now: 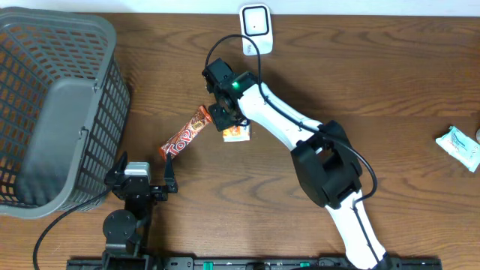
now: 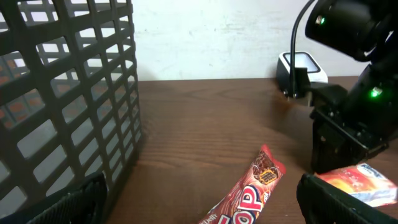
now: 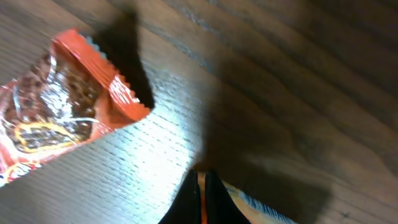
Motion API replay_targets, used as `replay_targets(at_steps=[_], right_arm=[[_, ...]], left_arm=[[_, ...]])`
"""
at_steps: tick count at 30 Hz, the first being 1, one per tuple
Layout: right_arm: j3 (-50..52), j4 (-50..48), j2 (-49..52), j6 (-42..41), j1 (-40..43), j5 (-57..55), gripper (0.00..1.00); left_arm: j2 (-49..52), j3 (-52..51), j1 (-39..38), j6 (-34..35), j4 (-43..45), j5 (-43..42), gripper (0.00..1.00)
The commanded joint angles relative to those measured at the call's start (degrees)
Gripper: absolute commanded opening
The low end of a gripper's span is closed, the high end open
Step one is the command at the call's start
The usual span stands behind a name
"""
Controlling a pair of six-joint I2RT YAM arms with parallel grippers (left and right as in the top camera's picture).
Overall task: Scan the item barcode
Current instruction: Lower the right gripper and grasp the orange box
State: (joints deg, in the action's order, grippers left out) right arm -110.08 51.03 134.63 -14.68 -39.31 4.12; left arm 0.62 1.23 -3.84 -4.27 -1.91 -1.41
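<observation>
High under the overhead camera, the right gripper (image 1: pixel 226 118) is pressed closed over a small orange packet (image 1: pixel 236 134), just beside the red candy bar (image 1: pixel 185 133). The white scanner (image 1: pixel 255 27) sits behind and the grey basket (image 1: pixel 105 97) to the left. The left gripper (image 1: pixel 144 176) gapes wide and empty. Only the left wrist view reads "op" on the bar. Only the right wrist view shows the fingers (image 3: pixel 186 202) touching, with an orange sliver between them.

A mock shop checkout, staged on a wooden desk (image 1: pixel 390 82): a grey shopping basket (image 1: pixel 112 105) at left, a white scanner (image 1: pixel 256 28) at top centre, a wrapped snack bar (image 1: pixel 186 133) mid-frame.
</observation>
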Motion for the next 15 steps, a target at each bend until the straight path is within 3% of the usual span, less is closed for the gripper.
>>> replay_targets(at_steps=[1,10,15], right_arm=[[0.1,2.4,0.8,0.1,-0.8,0.2,0.01],[0.0,17.1,0.7,8.7,-1.1,2.4,0.01],[0.0,25.7,0.7,9.1,-0.9,0.8,0.01]], left_arm=[[-0.4,-1.0,0.2,0.5,-2.1,0.5,0.97],[-0.4,-1.0,0.2,0.5,-2.1,0.5,0.98],[-0.4,-1.0,0.2,0.5,-2.1,0.5,0.98]])
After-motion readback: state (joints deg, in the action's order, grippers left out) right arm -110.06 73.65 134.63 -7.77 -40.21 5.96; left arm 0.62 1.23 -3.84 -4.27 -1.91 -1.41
